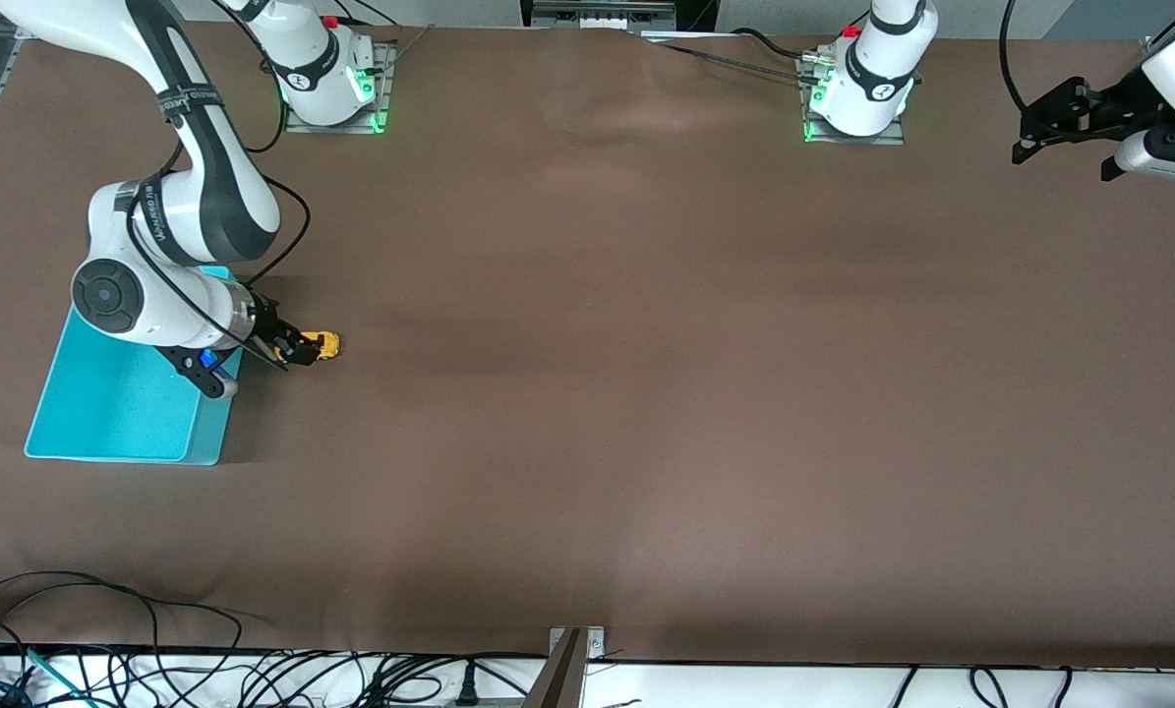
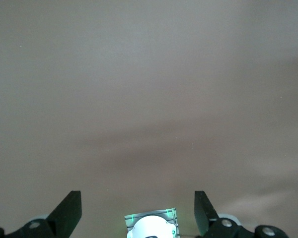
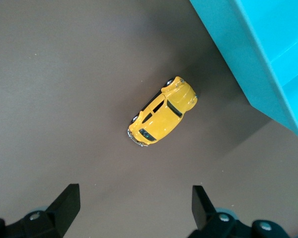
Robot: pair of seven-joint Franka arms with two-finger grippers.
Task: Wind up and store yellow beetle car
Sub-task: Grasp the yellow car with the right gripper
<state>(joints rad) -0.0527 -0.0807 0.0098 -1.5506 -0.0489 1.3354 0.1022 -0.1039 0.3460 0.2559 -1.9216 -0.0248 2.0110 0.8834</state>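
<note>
Right gripper [image 1: 297,346], jaws wide apart and empty, hovers over the small rounded yellow beetle car [image 3: 162,111], standing just beside the turquoise plastic bin [image 1: 120,398]. Skewed car risks slipping during closure. Left gripper [image 1: 1064,138] waits, open and empty.

1. The bench [image 1: 646,393] is covered edge to edge with a matte brown sheet, faintly rippled near the arms' bases.
2. A turquoise bin [image 1: 105,413] sits flat on the bench at the right arm's end — a shallow rectangular tray.
3. The yellow beetle car [image 1: 324,345] stands on its wheels on the brown sheet, just beside the bin on the side toward the left arm's end and apart from the bin's wall.
4. Two metal base plates [image 1: 336,123] rest on the bench, well apart from the bin.
</note>
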